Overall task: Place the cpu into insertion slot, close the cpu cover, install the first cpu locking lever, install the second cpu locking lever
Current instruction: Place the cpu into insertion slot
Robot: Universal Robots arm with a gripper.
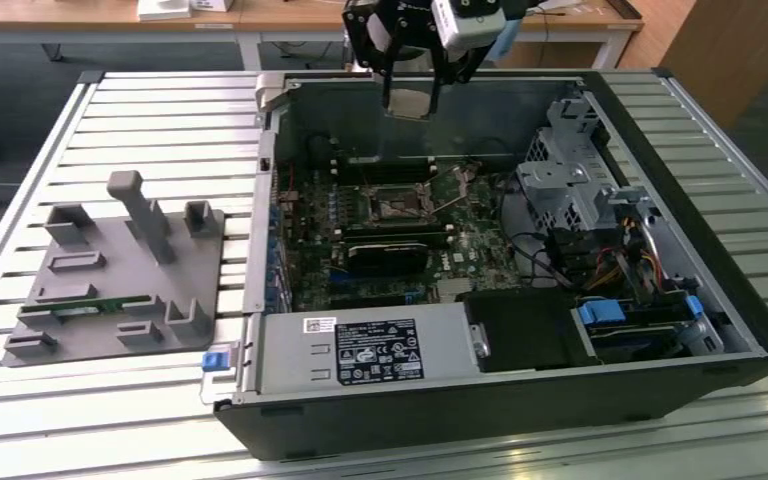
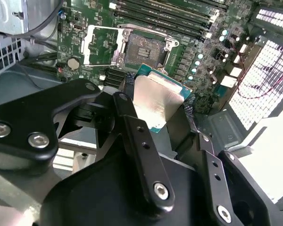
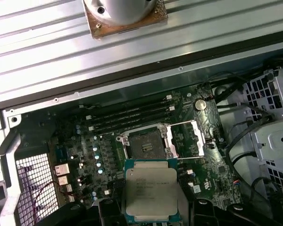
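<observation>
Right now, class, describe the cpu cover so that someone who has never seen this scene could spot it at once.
Inside the open computer case, find the green motherboard and its square insertion slot. The cpu cover lies swung open right beside it: a thin silvery frame with a cut-out centre, unlike the dark-centred slot.

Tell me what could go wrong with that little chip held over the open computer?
The gripper holds the cpu by its edges in the air, not yet at the insertion slot; a slip could drop it onto the board. Coming down tilted or off-centre, it might not seat in the slot. The cpu cover lies open right beside the slot, so the chip might catch it.
</observation>
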